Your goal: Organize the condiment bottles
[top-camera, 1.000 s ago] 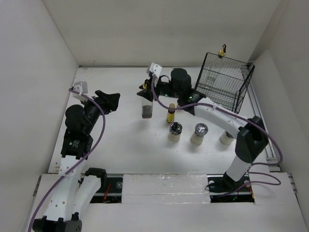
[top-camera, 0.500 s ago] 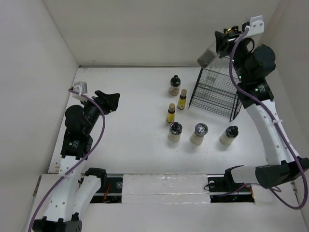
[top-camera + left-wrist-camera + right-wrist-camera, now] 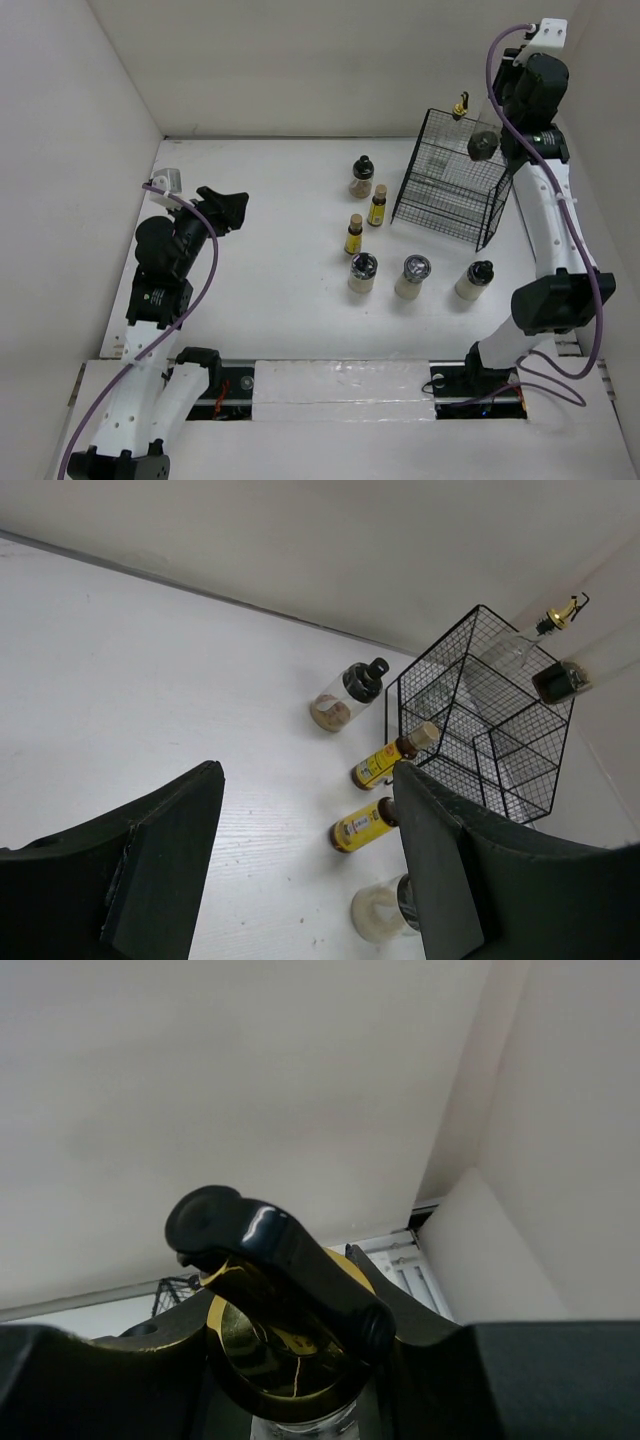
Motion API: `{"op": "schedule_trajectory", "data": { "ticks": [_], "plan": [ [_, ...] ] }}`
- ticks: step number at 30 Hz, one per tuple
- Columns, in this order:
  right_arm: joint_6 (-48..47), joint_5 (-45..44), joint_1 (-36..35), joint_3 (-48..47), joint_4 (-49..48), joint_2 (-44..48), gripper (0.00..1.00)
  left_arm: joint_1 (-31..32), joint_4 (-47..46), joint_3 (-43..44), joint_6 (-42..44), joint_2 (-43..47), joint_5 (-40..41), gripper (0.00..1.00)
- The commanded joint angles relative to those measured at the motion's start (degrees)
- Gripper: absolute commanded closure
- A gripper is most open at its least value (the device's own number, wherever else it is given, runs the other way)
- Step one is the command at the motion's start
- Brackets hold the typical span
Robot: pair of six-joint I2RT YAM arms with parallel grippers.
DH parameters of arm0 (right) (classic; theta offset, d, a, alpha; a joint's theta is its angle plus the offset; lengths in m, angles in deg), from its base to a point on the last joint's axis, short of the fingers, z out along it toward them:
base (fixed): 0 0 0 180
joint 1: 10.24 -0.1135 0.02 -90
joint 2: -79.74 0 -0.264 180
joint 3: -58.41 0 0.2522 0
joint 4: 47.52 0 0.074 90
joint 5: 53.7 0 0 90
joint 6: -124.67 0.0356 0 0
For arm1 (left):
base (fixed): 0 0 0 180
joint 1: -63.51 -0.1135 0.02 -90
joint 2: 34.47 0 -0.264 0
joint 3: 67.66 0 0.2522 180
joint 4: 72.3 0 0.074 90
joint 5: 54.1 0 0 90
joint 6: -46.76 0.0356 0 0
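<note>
At basket (image 3: 440, 196), bottle (image 3: 483, 146) in right fingers (image 3: 545, 1380)

Black wire basket (image 3: 450, 186), gold pourer (image 3: 245, 1352), yellow-labelled amber bottles (image 3: 353, 236), white table (image 3: 250, 200).

Bright, even light with faint shadows throughout — only the close-up gold pourer (image 3: 285, 1355) glints.

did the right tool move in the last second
Yes: the right tool, gripping a gold-pourer bottle, went from left of the nearer amber bottle to over the black wire basket's far right side.
</note>
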Motion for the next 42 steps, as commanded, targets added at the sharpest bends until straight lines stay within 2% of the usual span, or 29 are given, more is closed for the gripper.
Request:
{"op": "schedule_trajectory", "data": {
  "ticks": [1,9,12,21,30,37,39,42],
  "plan": [
    [-1.2,-5.5,0.2,-7.1,-6.9,1.5,1.00,-0.3,-2.0,1.0,0.2,0.2,-0.6,0.36],
    [0.0,-11.5,2.0,-6.7,-9.2,-2.8,1.00,-0.3,-2.6,1.0,0.2,-0.4,-0.4,0.36],
    [0.7,-10.6,2.6,-4.9,-10.5,-3.4,1.00,-0.3,-2.6,1.0,0.2,-0.4,-1.0,0.36],
    [5.5,-16.0,3.6,3.3,-17.7,-3.4,1.00,-0.3,-2.6,1.0,0.2,-1.5,-1.0,0.36],
    [13.2,-18.9,4.1,11.4,-17.7,-3.9,1.00,-0.3,-2.6,1.0,0.2,-1.5,-0.4,0.36],
    [16.3,-16.6,4.1,15.3,-17.7,-6.7,0.96,-0.3,-2.6,1.0,0.2,-1.5,-0.4,0.36],
    [16.3,-16.6,4.1,16.6,-17.7,-7.3,0.92,-0.3,-2.6,1.0,0.2,-1.5,-0.4,0.35],
    [16.9,-17.2,4.1,17.2,-17.7,-7.8,0.80,-0.3,-2.6,0.5,0.2,-1.5,-0.4,0.35]
  ]
}}
